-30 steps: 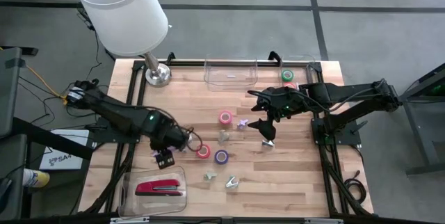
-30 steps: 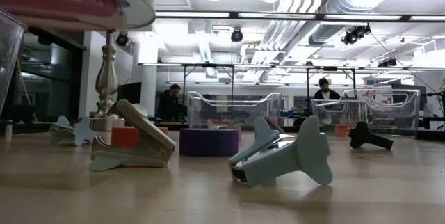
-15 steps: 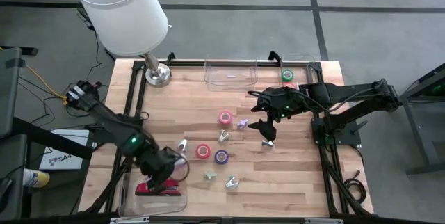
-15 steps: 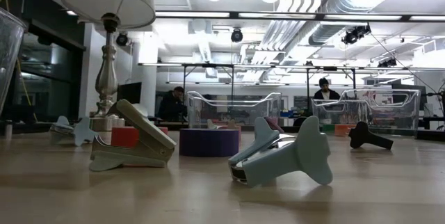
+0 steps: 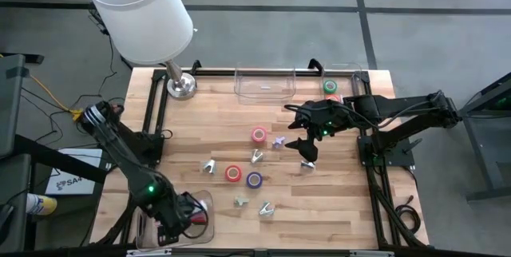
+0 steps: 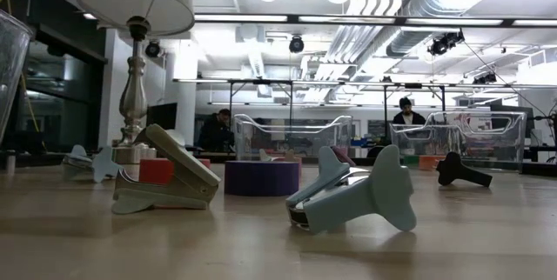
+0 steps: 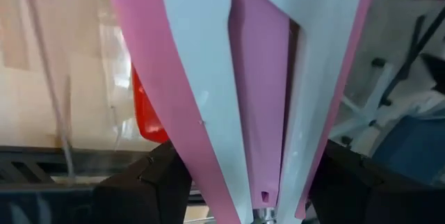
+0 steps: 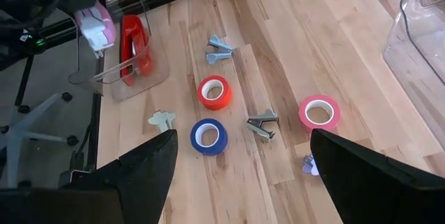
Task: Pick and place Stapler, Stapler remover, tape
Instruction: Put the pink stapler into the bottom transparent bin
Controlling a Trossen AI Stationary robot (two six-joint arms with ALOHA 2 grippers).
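My left gripper point(image 5: 179, 222) hangs over the clear tray point(image 5: 204, 199) at the table's near left corner, shut on a pink and white stapler point(image 8: 97, 26). A red stapler point(image 8: 131, 43) lies inside that tray. Pink tape point(image 5: 259, 135), red-orange tape point(image 5: 233, 173) and purple tape point(image 5: 254, 179) lie flat on the wood mid-table, with several small staple removers point(image 5: 266, 207) around them. Green tape point(image 5: 330, 86) sits in a bin at the far right. My right gripper point(image 5: 306, 150) hovers open right of the pink tape. My left gripper pinches the pink stapler point(image 7: 243, 113) between its two fingers point(image 7: 149, 182), one on each long side. The fingers point steeply down from above. The stapler is lifted clear, above the tray and the red stapler point(image 7: 147, 116).
A lamp with a white shade point(image 5: 140, 9) stands at the far left corner. An empty clear bin point(image 5: 263, 85) sits at the far edge. Bare wood lies along the near edge, right of the tray.
My left gripper has swung from the table's left middle toward the near left corner, carrying the pink stapler lifted clear until it hangs over the clear tray. The stapler has left the top of the low view.
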